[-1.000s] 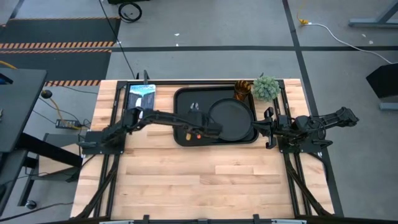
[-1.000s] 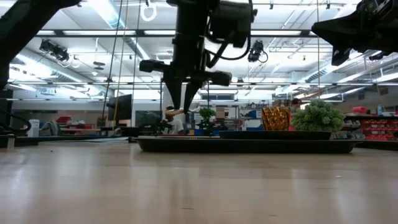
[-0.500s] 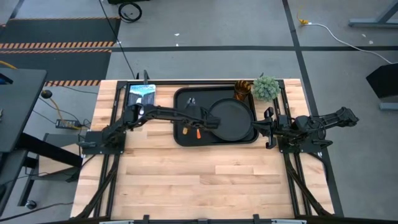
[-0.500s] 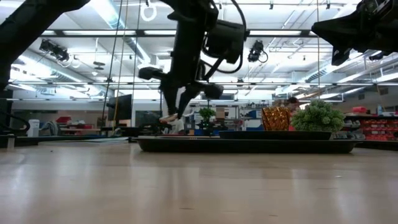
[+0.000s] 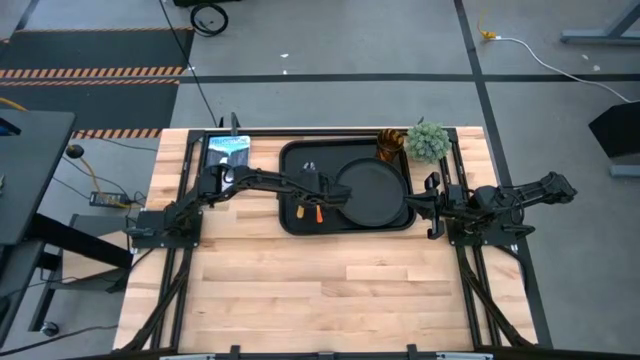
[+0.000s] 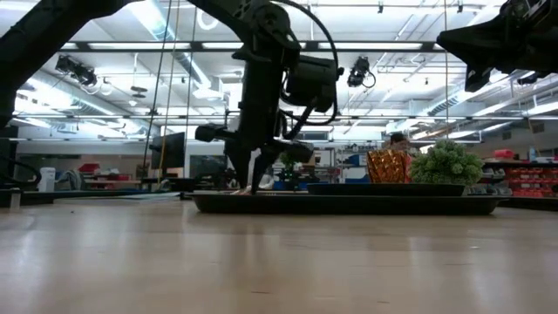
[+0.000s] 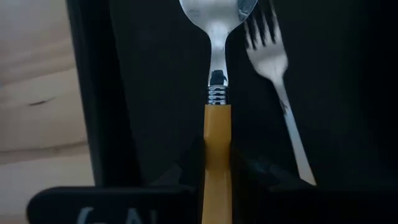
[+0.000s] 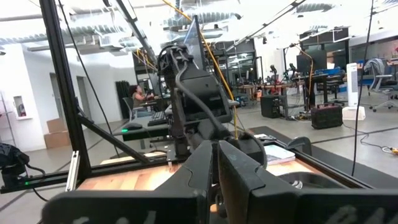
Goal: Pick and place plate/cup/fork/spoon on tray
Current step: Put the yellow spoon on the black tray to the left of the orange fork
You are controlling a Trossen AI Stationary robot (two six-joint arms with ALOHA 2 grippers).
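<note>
Spoon (image 7: 216, 106) handle clamped in left gripper (image 7: 216, 171) fingers over tray (image 5: 292, 158); right gripper (image 8: 214, 163) fingers together.

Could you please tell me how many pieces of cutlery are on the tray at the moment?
2. The spoon lies on the tray, its yellow-orange handle between the left gripper fingers. The fork lies right beside it on the tray. None seems hidden.

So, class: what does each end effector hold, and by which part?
The left end effector grips the spoon by its yellow-orange handle, over the tray. The right end effector holds nothing.
</note>
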